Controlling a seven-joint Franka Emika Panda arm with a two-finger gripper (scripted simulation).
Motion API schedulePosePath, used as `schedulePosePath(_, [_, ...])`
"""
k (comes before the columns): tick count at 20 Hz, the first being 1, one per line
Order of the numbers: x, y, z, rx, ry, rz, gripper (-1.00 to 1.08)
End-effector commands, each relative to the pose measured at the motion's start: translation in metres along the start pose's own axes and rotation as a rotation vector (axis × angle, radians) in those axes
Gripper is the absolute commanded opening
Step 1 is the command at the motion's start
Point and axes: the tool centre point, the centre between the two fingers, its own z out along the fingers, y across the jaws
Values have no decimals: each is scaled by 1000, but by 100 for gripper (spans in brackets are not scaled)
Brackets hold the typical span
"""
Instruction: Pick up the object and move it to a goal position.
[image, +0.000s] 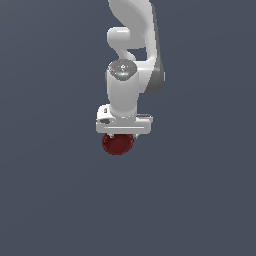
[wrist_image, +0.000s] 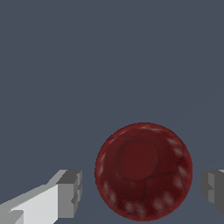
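Hanging straight down over the dark red bowl (image: 118, 144), the white gripper (image: 120, 134) has its fingers (wrist_image: 70, 193) spread apart at three and nine o'clock of the bowl in the wrist view, neither touching it.

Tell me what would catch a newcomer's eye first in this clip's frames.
The dark red glossy bowl stands out first: it is the only colour against a plain grey-blue ground, sitting directly under the white arm in the exterior view. The wrist view shows the bowl between the two fingers of the gripper, with a gap on each side, so the jaws are open and not yet touching it.
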Motion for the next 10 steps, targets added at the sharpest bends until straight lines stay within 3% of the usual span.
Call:
schedulePosePath(1, [0,0,0,0,0,0,28])
schedulePosePath(10, [-1,1,-3,-6,-1,-23,28])
